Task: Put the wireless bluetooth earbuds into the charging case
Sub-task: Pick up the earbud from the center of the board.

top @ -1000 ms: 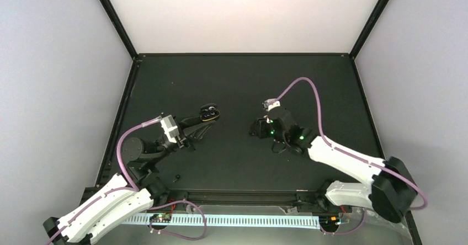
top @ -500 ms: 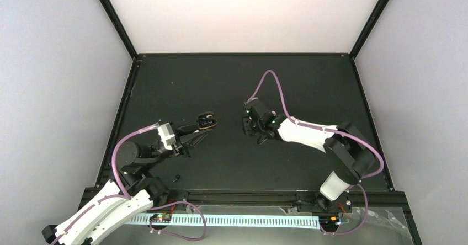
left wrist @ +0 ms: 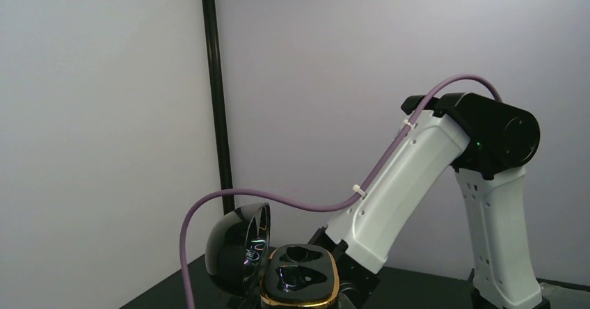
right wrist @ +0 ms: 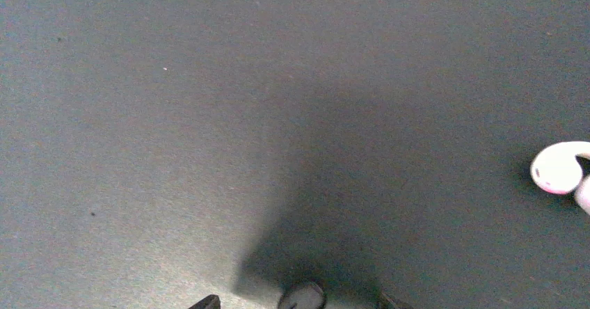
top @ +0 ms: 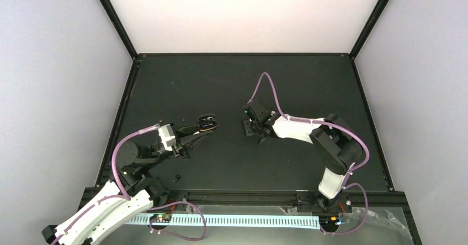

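My left gripper (top: 205, 127) is shut on the charging case (top: 207, 123), a glossy black pebble with a gold rim. In the left wrist view the case (left wrist: 299, 281) stands open with its lid (left wrist: 240, 253) tipped to the left, and both wells look empty. My right gripper (top: 253, 130) hangs low over the mat to the right of the case, jaws apart. One white earbud (right wrist: 559, 169) lies at the right edge of the right wrist view. A small round dark-rimmed thing (right wrist: 302, 296) lies between my right fingertips; I cannot tell what it is.
A tiny black item (top: 176, 177) lies on the black mat (top: 232, 85) near the front edge, by the left arm. The right arm (left wrist: 410, 177) and its purple cable stand to the right of the case. Black frame posts and grey walls surround the mat.
The right arm has stretched out and swung left, bringing its gripper down closer to the case. The left gripper has drawn the case slightly nearer.
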Available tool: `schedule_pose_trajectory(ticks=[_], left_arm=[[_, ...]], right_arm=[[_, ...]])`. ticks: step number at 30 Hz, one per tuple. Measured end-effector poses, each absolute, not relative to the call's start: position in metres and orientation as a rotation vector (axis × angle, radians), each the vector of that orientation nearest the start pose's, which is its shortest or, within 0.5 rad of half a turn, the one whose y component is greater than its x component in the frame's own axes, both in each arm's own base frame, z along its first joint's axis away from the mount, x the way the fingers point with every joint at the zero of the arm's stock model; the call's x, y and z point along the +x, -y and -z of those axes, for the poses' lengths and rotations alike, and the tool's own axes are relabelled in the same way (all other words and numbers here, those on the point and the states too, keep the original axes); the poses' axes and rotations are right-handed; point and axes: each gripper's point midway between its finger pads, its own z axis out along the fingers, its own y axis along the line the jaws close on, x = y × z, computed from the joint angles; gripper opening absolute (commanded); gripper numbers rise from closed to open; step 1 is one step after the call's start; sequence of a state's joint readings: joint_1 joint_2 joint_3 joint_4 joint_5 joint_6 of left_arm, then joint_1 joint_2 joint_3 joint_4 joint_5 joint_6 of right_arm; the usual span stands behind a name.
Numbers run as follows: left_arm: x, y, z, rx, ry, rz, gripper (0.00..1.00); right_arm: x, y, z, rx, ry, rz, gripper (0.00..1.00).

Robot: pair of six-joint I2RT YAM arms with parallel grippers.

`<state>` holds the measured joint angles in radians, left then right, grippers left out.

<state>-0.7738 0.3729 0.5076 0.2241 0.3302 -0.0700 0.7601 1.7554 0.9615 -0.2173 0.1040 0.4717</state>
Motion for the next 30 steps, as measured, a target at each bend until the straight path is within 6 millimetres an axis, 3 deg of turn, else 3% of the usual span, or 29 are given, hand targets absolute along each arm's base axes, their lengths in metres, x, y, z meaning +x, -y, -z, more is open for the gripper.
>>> schedule_pose_trajectory(ticks=[17, 23, 30], left_arm=[[0.124, 0.202, -0.385, 0.724, -1.066, 0.936, 0.02], [0.123, 0.202, -0.385, 0.727, -1.064, 0.937, 0.02], [0.122, 0.200, -0.387, 0.725, -1.055, 0.938, 0.02]], right_arm=[[0.293, -0.291, -0.032, -0.366, -2.631, -0.476, 0.38], [0.281, -0.284, -0.031, -0.381, -2.681, -0.437, 0.45], [0.283, -0.280, -0.035, -0.398, -2.694, -0.384, 0.48]])
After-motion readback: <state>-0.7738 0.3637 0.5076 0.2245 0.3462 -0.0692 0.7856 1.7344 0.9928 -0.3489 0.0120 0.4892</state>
